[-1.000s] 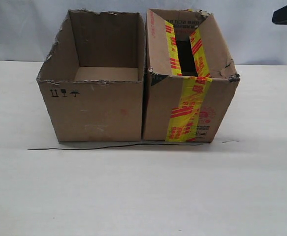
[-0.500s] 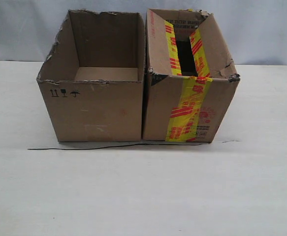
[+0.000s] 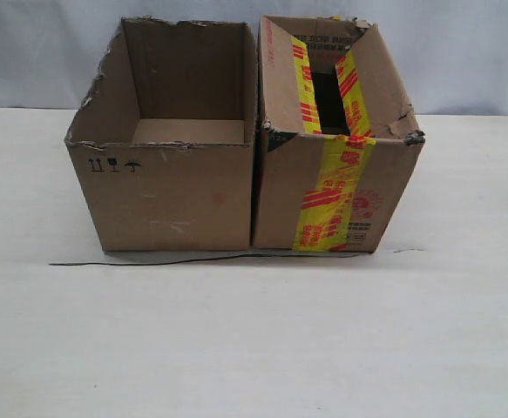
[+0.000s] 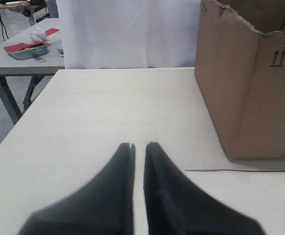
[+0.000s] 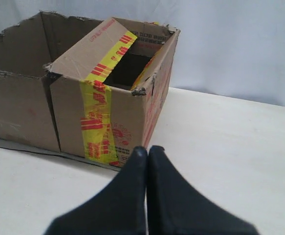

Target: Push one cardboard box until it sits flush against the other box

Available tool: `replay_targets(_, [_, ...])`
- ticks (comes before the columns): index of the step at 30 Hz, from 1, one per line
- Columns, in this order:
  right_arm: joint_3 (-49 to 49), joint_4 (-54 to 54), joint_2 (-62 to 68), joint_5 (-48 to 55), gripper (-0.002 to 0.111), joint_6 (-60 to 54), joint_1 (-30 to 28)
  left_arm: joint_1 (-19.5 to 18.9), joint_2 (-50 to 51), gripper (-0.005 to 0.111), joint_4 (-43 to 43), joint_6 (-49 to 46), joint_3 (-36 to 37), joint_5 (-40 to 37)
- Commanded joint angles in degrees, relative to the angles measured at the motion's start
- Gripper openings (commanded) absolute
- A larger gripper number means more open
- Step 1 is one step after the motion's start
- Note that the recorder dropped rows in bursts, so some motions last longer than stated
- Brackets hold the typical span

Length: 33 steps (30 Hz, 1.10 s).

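The cardboard box (image 3: pixel 336 183) with yellow tape printed in red stands on the right of the exterior view. Its left side lies against the other box (image 3: pixel 171 196), plain brown with torn top edges and small black symbols. No gripper shows in the exterior view. In the left wrist view my left gripper (image 4: pixel 139 145) hovers over the table, away from the plain box (image 4: pixel 252 98), its fingers nearly together with a thin slit and nothing between them. In the right wrist view my right gripper (image 5: pixel 147 148) is shut and empty, a short way from the taped box's (image 5: pixel 113 98) lower corner.
A thin black wire (image 3: pixel 149 261) lies on the white table (image 3: pixel 254 348) along the front of both boxes. A white curtain (image 3: pixel 463 52) hangs behind. Beyond the table's edge in the left wrist view stands a side table (image 4: pixel 15 66) with a teal tray (image 4: pixel 27 50).
A dark arm part at the exterior view's upper right edge one second ago has left the view. The boxes have not moved.
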<state>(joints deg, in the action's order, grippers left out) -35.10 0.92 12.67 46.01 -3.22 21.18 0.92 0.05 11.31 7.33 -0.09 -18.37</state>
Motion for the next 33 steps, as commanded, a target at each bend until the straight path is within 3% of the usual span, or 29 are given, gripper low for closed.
replay_targets(1, [7.2,-0.1,-1.2,-8.6,0.000,-0.5,1.9,0.4,-0.1,0.000,-0.2,0.2,0.1,0.7])
replay_targets(10, [20.3,-0.1,-0.9,-24.4,0.000,-5.6,4.3,0.4,-0.1,0.000,-0.2,0.2,0.1,0.7])
replay_targets(27, [22.8,-0.1,-1.7,-22.0,0.000,-5.5,4.3,0.4,-0.1,0.000,-0.2,0.2,0.1,0.7])
replay_targets(33, [22.8,-0.1,-6.9,-22.0,0.000,-5.5,-0.7,0.4,-0.1,0.000,-0.2,0.2,0.1,0.7])
